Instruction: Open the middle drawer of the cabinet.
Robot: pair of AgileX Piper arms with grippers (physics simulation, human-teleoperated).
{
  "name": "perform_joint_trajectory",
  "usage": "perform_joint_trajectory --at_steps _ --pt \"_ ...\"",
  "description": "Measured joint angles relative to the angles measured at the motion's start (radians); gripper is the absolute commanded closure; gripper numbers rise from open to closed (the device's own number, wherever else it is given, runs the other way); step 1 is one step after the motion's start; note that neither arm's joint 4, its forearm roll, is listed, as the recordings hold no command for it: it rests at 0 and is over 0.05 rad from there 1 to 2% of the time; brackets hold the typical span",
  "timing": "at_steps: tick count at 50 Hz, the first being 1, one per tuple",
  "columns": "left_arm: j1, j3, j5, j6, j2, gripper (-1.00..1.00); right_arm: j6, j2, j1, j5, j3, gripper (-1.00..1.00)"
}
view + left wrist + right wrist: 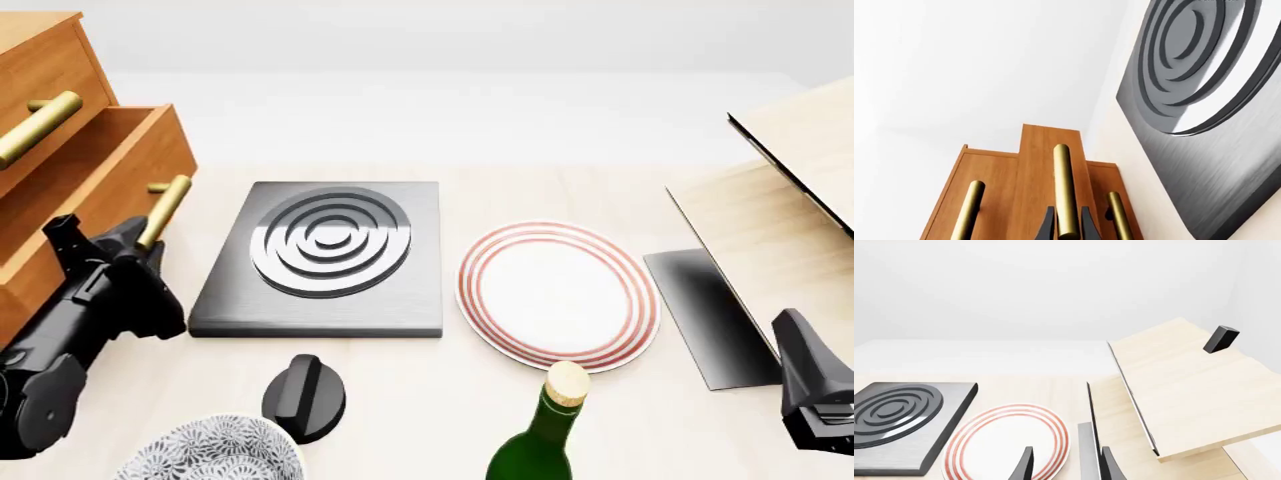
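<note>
The orange-brown cabinet (40, 60) stands at the far left of the table. Its middle drawer (114, 160) is pulled out past the top drawer, and its open box shows. My left gripper (144, 240) is shut on the middle drawer's brass bar handle (163, 208). In the left wrist view the handle (1064, 190) runs between my two dark fingers (1047, 225), and the middle drawer front (1041, 150) stands out from the cabinet (994, 180). My right gripper (814, 390) is open and empty at the lower right, away from the cabinet.
A dark stove plate (327, 255) lies right of the cabinet. A red-rimmed plate (558, 290), a green wine bottle (541, 430), a black knob (304, 395) and a patterned bowl (207, 450) are nearby. A pale wood box (787, 210) with a raised lid stands at the right.
</note>
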State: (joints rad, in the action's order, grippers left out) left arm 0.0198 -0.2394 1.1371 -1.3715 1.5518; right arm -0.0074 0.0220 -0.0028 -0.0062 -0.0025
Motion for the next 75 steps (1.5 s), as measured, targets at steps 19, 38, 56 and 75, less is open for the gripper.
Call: perform_joint_trajectory --at_steps 19,38,56,75 --pt "-0.027 -0.001 -0.011 0.002 -0.005 1.0 0.0 0.0 0.0 0.0 0.0 -1.0" --pt "-0.054 -0.002 -0.011 0.001 -0.005 1.0 0.0 0.0 0.0 0.0 0.0 -1.0" --pt "-0.078 -0.006 -0.019 -0.002 0.012 -1.0 0.0 0.0 0.0 0.0 0.0 -1.0" --pt "-0.1 -0.016 -0.035 -0.012 0.043 -1.0 0.0 0.0 0.0 0.0 0.0 -1.0"
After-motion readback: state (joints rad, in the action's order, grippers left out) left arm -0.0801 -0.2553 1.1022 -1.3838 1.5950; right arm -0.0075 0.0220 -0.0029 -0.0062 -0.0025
